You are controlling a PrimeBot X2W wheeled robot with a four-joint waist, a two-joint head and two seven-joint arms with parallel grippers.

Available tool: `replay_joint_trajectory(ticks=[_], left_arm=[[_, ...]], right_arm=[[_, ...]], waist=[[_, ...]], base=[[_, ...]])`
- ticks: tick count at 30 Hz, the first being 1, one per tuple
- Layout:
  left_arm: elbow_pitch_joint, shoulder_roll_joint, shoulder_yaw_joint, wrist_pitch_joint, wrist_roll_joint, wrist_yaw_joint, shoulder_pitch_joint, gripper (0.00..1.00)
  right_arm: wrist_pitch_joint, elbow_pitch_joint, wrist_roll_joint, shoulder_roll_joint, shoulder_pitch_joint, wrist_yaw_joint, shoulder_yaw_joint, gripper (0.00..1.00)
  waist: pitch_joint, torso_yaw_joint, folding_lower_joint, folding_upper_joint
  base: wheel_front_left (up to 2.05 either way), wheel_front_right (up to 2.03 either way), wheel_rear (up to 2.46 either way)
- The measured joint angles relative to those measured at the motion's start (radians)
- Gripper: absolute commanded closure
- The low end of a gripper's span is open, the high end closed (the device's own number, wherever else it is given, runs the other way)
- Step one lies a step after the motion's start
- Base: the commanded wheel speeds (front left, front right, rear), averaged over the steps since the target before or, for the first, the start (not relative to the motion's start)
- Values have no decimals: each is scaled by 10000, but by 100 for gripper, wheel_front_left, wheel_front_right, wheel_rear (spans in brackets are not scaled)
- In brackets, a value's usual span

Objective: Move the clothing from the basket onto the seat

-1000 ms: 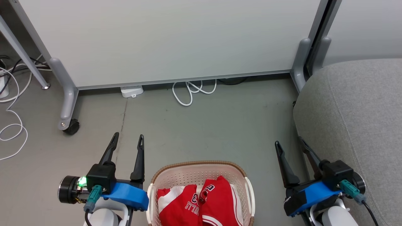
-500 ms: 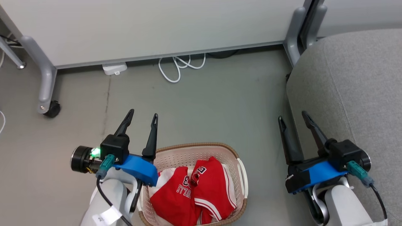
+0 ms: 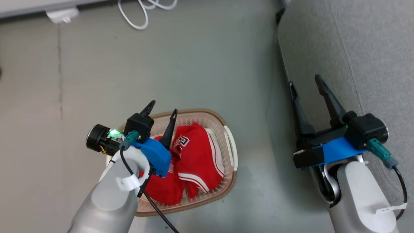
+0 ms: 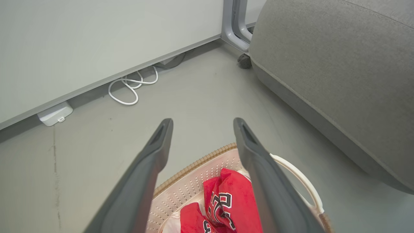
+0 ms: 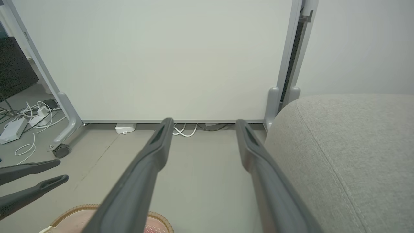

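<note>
The cream basket with a brown rim stands on the floor, holding the red clothing with its white stripes and lettering. My left gripper hangs open over the basket's far left rim, nothing between its fingers. In the left wrist view, my left gripper frames the basket and the clothing below it. My right gripper is open and empty, beside the edge of the light-grey seat. The right wrist view shows my right gripper, the seat and the basket's rim.
A white cable coil and a white adapter lie on the grey floor by a pale partition panel. The panel stands on a wheeled foot. More cables lie at the far left. Bare floor separates basket and seat.
The head camera has tilted down, bringing the whole basket into view. My left gripper has moved in over the basket's rim. The right gripper has moved a little too, still beside the seat.
</note>
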Motion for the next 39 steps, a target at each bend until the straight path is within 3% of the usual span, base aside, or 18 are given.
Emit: replay_joint_trajectory(ticks=[12,26,39], left_arm=[[2301,75,-3005,589,-2299,-4,-1523,0],[2405,669,-5624,2694,-5331,-4,-2210,0],[2224,880,-7193,2784,-7001,-4,-3202,0]], right_arm=[[0,-422,4,-4,-678,0,-98,0],[0,-848,-146,-4,-1046,0,-236,0],[0,-1360,-171,-4,-1174,0,-263,0]], waist=[[1920,-605,0,0],[3651,-739,-1,0],[4751,-803,-1,0]], base=[[0,0,0],[0,0,0],[0,0,0]])
